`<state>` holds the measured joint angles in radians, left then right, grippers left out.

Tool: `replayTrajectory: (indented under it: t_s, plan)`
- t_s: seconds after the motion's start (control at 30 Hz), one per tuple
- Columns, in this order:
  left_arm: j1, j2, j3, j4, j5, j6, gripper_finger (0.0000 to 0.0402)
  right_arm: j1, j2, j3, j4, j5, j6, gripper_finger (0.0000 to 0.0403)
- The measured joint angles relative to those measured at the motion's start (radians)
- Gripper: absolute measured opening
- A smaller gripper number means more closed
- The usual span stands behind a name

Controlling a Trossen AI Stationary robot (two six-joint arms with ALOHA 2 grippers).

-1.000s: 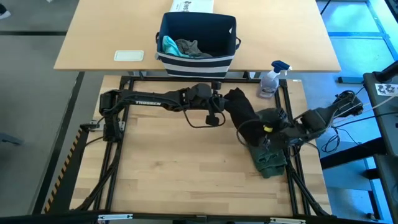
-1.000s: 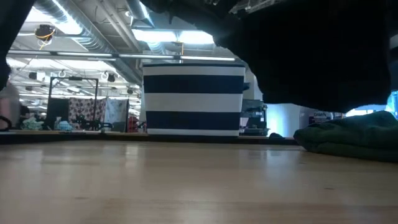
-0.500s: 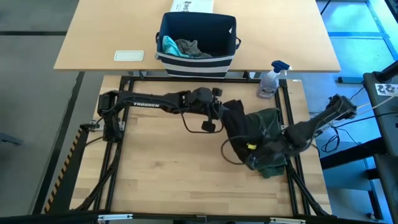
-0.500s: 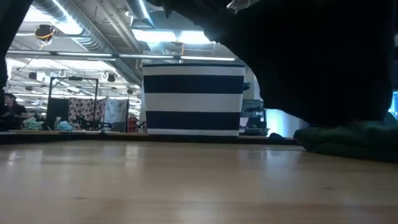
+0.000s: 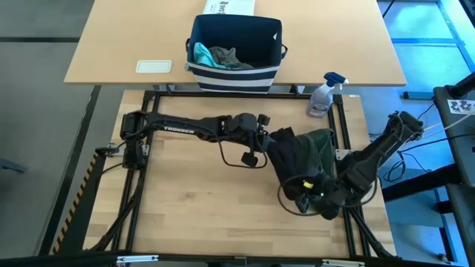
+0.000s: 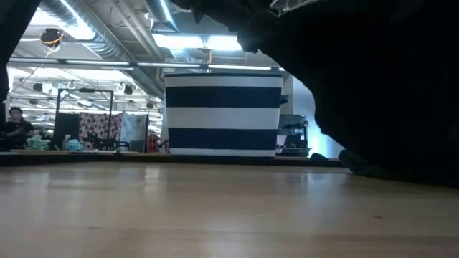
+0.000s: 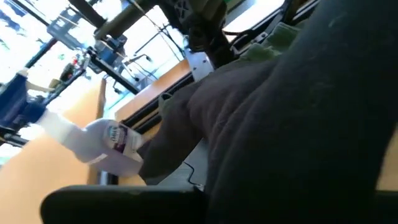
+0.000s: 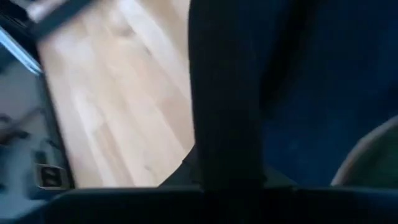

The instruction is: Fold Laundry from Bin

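Black T-shirt [image 5: 291, 152] stretched between both clenched hands, left hand [image 5: 269, 138] and right hand [image 5: 310, 187], near worktop's [image 5: 193, 215] right edge, ready for spreading flat.

A clear spray bottle [image 5: 322, 96] with a blue trigger head stands at about one o'clock on the wooden counter [image 5: 193, 200], near its far edge. In the left wrist view the same bottle [image 7: 102, 144] shows a small purple label. Beyond it lies a second, lighter counter [image 5: 119, 44]; a flat white rectangular object [image 5: 154, 66] rests on it at ten o'clock, and a white printed box [image 5: 230, 7] sits at twelve o'clock. In the low view a person [image 6: 14, 125] sits far off at nine o'clock.
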<state>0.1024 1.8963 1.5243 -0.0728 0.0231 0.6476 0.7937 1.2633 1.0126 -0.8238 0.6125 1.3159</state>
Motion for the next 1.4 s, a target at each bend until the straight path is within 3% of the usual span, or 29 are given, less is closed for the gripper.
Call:
replayTrajectory:
  t_s: [0.23, 0.4, 0.57, 0.97, 1.13, 1.27, 1.4]
  plan:
    - [-0.024, 0.010, 0.000, -0.032, 0.003, -0.034, 0.0038, 0.017, 0.010, -0.097, 0.297, 0.015, -0.018, 0.0014]
    - [-0.034, 0.016, 0.000, -0.053, 0.007, -0.038, 0.0038, 0.018, 0.032, -0.107, 0.304, 0.005, 0.004, 0.0014]
    - [-0.018, 0.031, 0.001, -0.018, 0.005, -0.038, 0.0038, 0.025, 0.031, -0.107, 0.231, 0.027, 0.070, 0.0014]
    - [0.026, 0.150, 0.010, 0.149, 0.077, -0.035, 0.0038, 0.157, 0.029, -0.108, -0.164, 0.084, 0.535, 0.0014]
    - [0.023, 0.185, 0.019, 0.205, 0.057, -0.012, 0.0040, 0.165, 0.029, -0.108, -0.206, 0.063, 0.591, 0.0014]
    - [0.016, 0.192, 0.019, 0.305, 0.009, -0.002, 0.0101, 0.167, 0.029, -0.108, -0.237, 0.015, 0.619, 0.0014]
    - [0.017, 0.192, 0.020, 0.362, -0.037, 0.007, 0.0171, 0.172, 0.032, -0.108, -0.349, -0.135, 0.729, 0.0014]
